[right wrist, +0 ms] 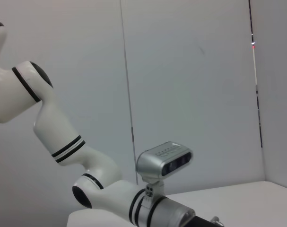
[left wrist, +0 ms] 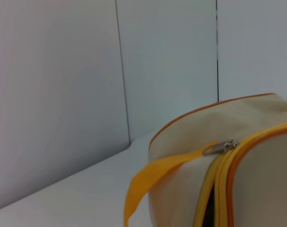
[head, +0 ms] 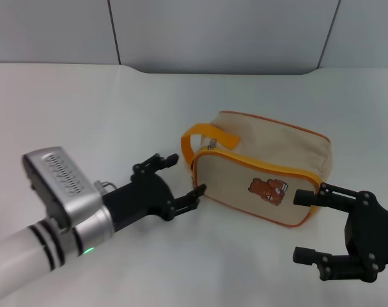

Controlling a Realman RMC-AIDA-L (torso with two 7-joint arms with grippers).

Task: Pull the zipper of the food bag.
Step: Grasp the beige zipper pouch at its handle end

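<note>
The food bag (head: 270,150), beige with orange-yellow piping and a brown bear print (head: 267,188), lies on the white table (head: 85,109). Its orange strap handle (head: 195,138) is at the end facing my left gripper. The zipper (head: 264,167) runs around the front panel. Its silver pull tab (left wrist: 220,147) sits at the top corner by the handle, and a dark gap shows in the zipper (left wrist: 214,184) below it. My left gripper (head: 187,173) is open, just short of that end. My right gripper (head: 300,226) is open by the bag's near right corner, not touching it.
Grey wall panels (head: 213,32) stand behind the table's far edge. The right wrist view shows only my left arm (right wrist: 110,189) and its wrist camera (right wrist: 164,161) against the wall.
</note>
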